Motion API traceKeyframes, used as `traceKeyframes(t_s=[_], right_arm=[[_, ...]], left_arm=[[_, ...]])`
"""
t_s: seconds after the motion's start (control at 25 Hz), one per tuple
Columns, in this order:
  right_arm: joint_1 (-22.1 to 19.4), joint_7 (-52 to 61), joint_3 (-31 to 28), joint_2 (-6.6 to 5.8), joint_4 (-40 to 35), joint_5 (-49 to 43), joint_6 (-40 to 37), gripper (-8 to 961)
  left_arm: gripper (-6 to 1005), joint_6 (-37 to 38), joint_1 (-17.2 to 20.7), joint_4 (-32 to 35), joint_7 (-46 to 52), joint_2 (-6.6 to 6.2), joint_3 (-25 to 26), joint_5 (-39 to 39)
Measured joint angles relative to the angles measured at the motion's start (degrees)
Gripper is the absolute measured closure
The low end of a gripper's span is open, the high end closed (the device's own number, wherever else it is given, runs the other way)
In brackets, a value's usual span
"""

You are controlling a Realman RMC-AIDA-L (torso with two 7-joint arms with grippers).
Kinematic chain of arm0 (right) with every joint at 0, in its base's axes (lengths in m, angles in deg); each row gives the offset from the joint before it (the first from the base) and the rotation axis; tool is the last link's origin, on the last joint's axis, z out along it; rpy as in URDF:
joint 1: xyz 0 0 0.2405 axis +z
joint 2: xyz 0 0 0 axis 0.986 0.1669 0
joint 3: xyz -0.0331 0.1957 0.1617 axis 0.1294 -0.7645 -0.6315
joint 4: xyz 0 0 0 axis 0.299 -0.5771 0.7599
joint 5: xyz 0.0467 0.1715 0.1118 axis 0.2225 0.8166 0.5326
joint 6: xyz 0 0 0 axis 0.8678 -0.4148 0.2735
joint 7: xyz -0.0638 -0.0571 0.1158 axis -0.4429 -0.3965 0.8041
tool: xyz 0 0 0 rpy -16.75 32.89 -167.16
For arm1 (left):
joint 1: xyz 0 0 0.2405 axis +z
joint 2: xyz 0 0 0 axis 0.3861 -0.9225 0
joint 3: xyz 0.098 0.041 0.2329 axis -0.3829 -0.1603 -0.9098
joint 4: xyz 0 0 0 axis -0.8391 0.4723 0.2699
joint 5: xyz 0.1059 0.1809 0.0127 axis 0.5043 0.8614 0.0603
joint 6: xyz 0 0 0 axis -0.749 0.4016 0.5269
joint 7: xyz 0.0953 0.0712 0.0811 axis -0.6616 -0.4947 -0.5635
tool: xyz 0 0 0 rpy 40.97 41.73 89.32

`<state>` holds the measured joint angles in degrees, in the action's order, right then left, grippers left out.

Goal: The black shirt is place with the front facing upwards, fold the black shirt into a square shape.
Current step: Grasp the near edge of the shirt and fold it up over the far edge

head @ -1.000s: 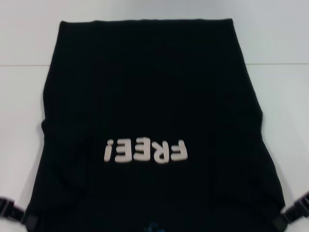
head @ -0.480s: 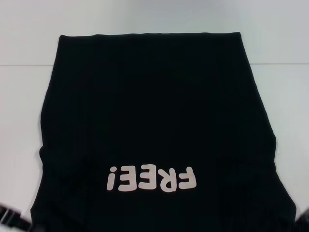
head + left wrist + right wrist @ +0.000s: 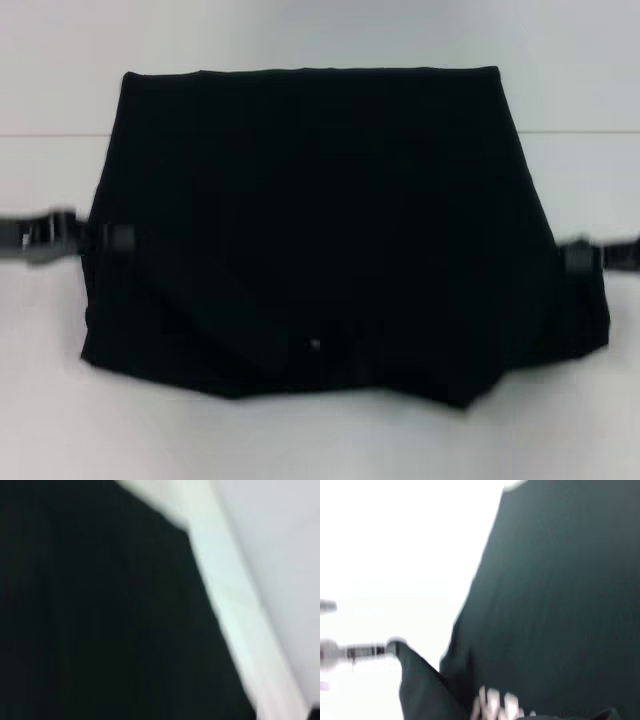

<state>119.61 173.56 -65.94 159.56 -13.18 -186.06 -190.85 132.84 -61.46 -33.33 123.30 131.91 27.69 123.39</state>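
I see the black shirt (image 3: 310, 220) lying on the white table (image 3: 320, 440), its near part doubled over the far part so the plain back of the cloth faces up; a bit of the cream lettering (image 3: 495, 705) peeks out in the right wrist view. The left gripper (image 3: 75, 235) pinches the shirt's left edge, and the right gripper (image 3: 580, 257) pinches its right edge, both closed on the cloth.

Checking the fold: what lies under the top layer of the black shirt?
In the head view the black shirt shows only plain fabric, the near part folded over. The right wrist view glimpses cream letters beneath the fold. What lies deeper is covered.
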Motion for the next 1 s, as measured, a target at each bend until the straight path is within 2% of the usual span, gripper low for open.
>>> traceKeyframes(t_s=[0.12, 0.28, 0.56, 0.68, 0.84, 1.0], right_arm=[[-1.48, -0.56, -0.09, 0.41, 2.13, 8.96, 6.18, 877], [-1.68, -2.89, 0.02, 1.87, 3.91, 13.73, 14.05, 877], [0.20, -9.46, 0.15, 6.06, 4.47, 15.99, 29.35, 878], [0.69, -11.70, 0.39, 7.33, 4.97, 16.52, 35.59, 879], [1.74, -13.20, 1.73, 7.68, 6.60, 16.61, 40.56, 880], [2.66, -13.28, 4.02, 7.77, 7.31, 16.66, 44.40, 868]], left_arm=[[974, -4.86, 0.20, -1.29, -0.28, 0.81, 0.98, -5.32], [974, -13.33, 0.51, -2.81, -2.09, 2.83, 1.14, -12.49], [973, -24.05, 1.07, -3.09, -9.27, 7.24, 1.20, -21.35], [973, -27.35, 1.25, -3.10, -12.24, 8.67, 1.23, -24.11], [973, -30.56, 1.32, -3.34, -15.60, 9.89, 1.25, -27.01], [973, -32.58, 0.84, -4.34, -18.18, 10.24, 0.81, -29.30]])
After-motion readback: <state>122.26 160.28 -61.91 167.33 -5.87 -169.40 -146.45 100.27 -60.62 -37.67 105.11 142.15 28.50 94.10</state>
